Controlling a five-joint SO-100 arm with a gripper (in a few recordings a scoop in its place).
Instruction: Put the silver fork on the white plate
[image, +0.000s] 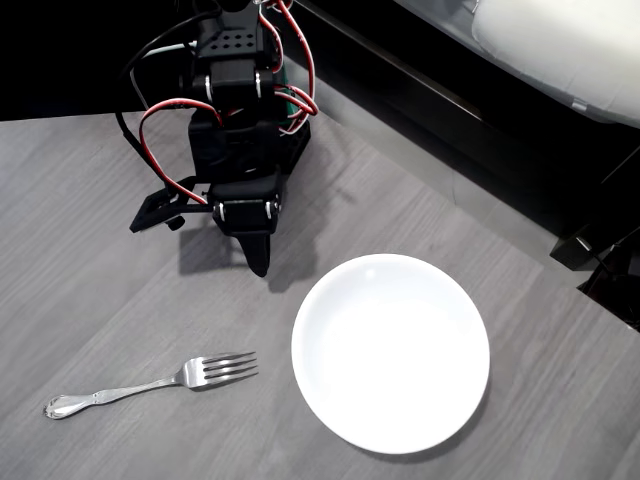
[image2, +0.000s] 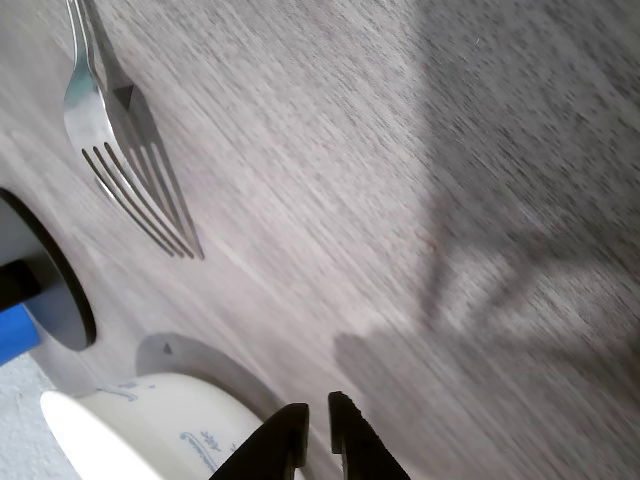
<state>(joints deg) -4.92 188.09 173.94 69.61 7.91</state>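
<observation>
The silver fork (image: 150, 385) lies flat on the grey table at the lower left of the overhead view, its tines pointing right toward the white plate (image: 390, 350). The plate sits right of centre with nothing on it. My gripper (image: 260, 262) hangs above the table, up and to the right of the fork and left of the plate's upper rim. In the wrist view the fork (image2: 110, 150) lies at the upper left. There the fingers (image2: 318, 440) stand at the bottom edge, nearly touching, with nothing between them.
The table's far edge runs diagonally across the upper right (image: 440, 180), with dark floor and a pale cushion (image: 560, 50) beyond. A dark round shape (image2: 55, 290) and a white rounded thing with blue marks (image2: 150, 430) sit at the wrist view's lower left.
</observation>
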